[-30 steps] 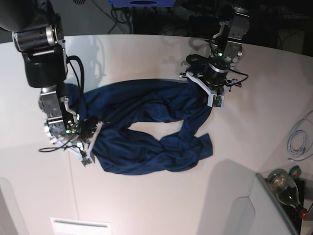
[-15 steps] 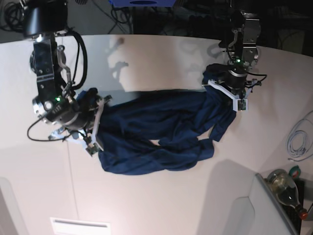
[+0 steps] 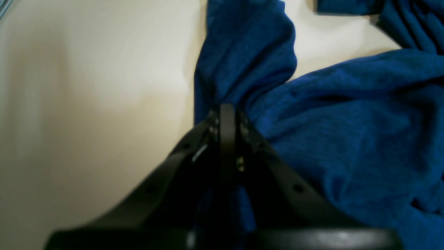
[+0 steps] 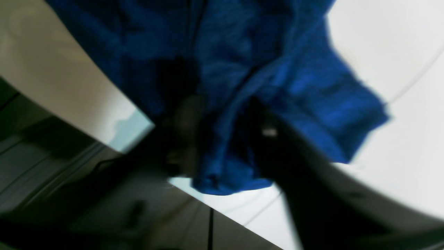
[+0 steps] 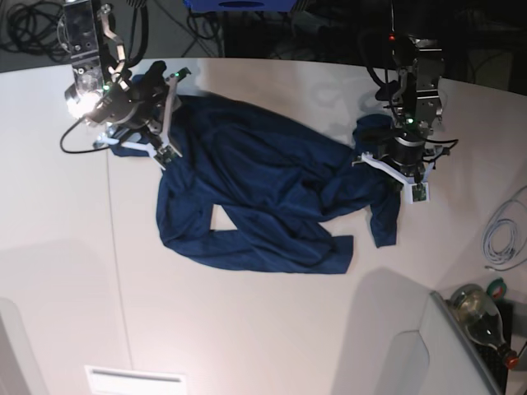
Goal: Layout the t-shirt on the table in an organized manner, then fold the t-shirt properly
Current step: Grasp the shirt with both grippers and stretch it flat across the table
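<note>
The t-shirt lies stretched across the table between both arms; the left gripper pinches one end, the right gripper seemingly parted around the other

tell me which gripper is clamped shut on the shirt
The left gripper, on the base view's right: its jaws pinch the t-shirt. The right gripper's jaws stand apart.

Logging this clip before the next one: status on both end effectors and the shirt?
Left end effector shut on t-shirt. Right end effector at far corner, blurred, grip unclear. Shirt bunched, not flat. Table around it bare.
</note>
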Motion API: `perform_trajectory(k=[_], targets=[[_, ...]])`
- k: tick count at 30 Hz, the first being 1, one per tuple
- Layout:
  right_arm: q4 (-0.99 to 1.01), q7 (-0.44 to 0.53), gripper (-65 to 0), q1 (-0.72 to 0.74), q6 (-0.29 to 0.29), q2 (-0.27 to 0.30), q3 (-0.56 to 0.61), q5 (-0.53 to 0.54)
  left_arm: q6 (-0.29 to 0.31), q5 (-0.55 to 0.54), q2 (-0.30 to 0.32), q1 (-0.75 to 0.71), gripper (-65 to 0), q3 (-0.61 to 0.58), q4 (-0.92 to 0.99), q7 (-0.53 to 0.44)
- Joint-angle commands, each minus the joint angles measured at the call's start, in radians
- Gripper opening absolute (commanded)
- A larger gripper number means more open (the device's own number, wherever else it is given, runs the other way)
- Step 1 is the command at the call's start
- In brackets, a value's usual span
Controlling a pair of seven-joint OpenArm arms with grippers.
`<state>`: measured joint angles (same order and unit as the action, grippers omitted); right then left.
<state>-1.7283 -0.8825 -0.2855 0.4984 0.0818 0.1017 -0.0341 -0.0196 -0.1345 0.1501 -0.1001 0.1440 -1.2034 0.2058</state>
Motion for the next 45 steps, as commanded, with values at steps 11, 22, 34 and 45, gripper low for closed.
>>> perform_trajectory(k=[11,22,34,45], targets=[[0.07,0.021,-33.0,0.251,-0.059,-0.001,-0.004,0.009,-0.003,0.002,0.033,-0.079,-65.0,0.009,-0.235,0.017],[0.419,0.033,-64.2,0.351,-0.059,-0.053,0.005,0.013,-0.003,0.005,0.036,-0.069,-65.0,0.003,-0.155,0.179],[1.157,0.408,-64.2,0.773,-0.066,0.002,0.005,0.007,-0.003,0.233,-0.047,0.228,-65.0,0.001,0.164,0.172],[0.858,0.329,-53.4,0.803,-0.066,0.051,0.005,0.007,-0.003,0.237,-0.063,0.287,-65.0,0.012,0.017,0.182]])
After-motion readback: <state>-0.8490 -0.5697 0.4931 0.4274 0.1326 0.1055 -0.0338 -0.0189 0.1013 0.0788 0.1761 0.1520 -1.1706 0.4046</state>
